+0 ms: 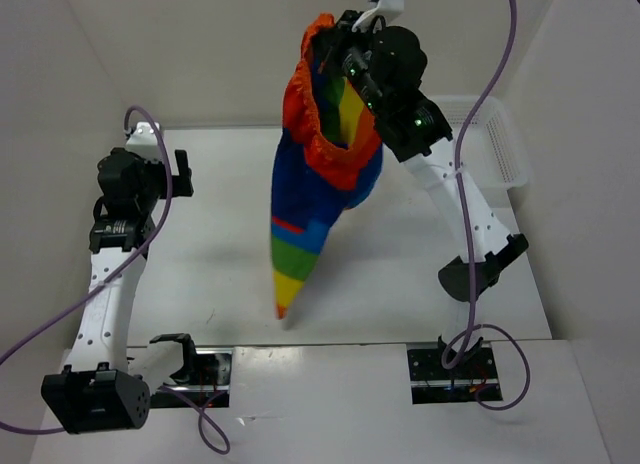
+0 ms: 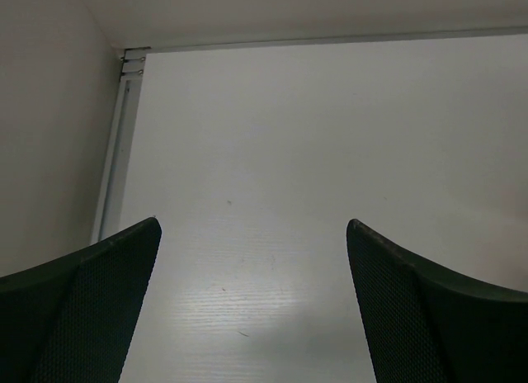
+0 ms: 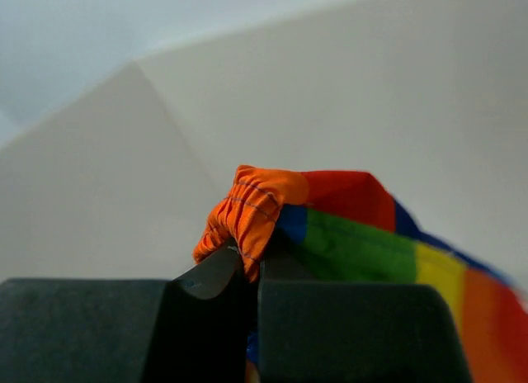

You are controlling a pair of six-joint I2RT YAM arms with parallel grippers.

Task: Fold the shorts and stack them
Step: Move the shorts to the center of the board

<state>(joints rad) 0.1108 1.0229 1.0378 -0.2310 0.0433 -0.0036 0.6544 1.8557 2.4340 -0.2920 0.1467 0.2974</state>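
The rainbow-striped shorts [image 1: 310,199] hang in the air above the table's middle, orange waistband up, striped leg tip just over the tabletop. My right gripper [image 1: 340,46] is raised high and shut on the orange waistband [image 3: 247,205]; the right wrist view shows the band pinched between the two black fingers [image 3: 210,280], with green, yellow and blue cloth trailing right. My left gripper [image 1: 182,172] is open and empty, high over the table's left side, well left of the shorts. Its two fingers [image 2: 91,292] frame bare white tabletop.
A white mesh basket [image 1: 495,144] stands at the back right, partly behind the right arm. White walls enclose the table on the left, back and right. A purple cable loops from each arm. The table's left rail [image 2: 115,152] shows in the left wrist view.
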